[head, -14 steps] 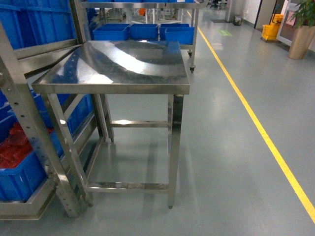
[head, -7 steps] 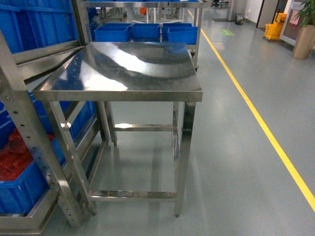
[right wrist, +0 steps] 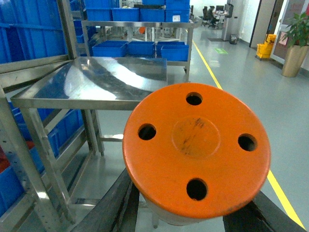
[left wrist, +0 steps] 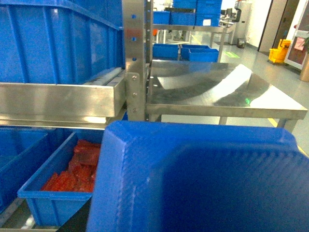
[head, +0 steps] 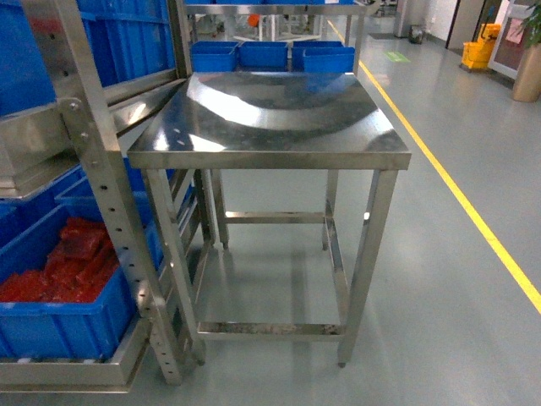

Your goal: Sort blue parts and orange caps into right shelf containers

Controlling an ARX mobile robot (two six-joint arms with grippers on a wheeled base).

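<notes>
I am taking the steel table [head: 279,114] as my landmark and working across from its left. Left of the table a steel rack [head: 97,182] is standing, its upright touching or nearly touching the table's near-left corner. On the rack's lowest level, below the tabletop, a blue bin [head: 63,317] is holding red pieces [head: 72,266]; larger blue bins [head: 127,38] are sitting on the levels above.

Behind the table, on a low shelf of a second steel rack, three of the blue containers [head: 270,55] are lining up side by side. To the table's right a yellow floor line [head: 461,203] is running away from me.

Through the left wrist camera a blue part [left wrist: 193,179] is filling the lower frame just in front of the lens, with the table beyond it. Through the right wrist camera an orange cap [right wrist: 195,152] with four holes is sitting close to the lens, black gripper parts showing beneath its edges. I am seeing neither set of fingertips clearly, but each tool is stopped part-open, holding the thing in front of its lens.
</notes>
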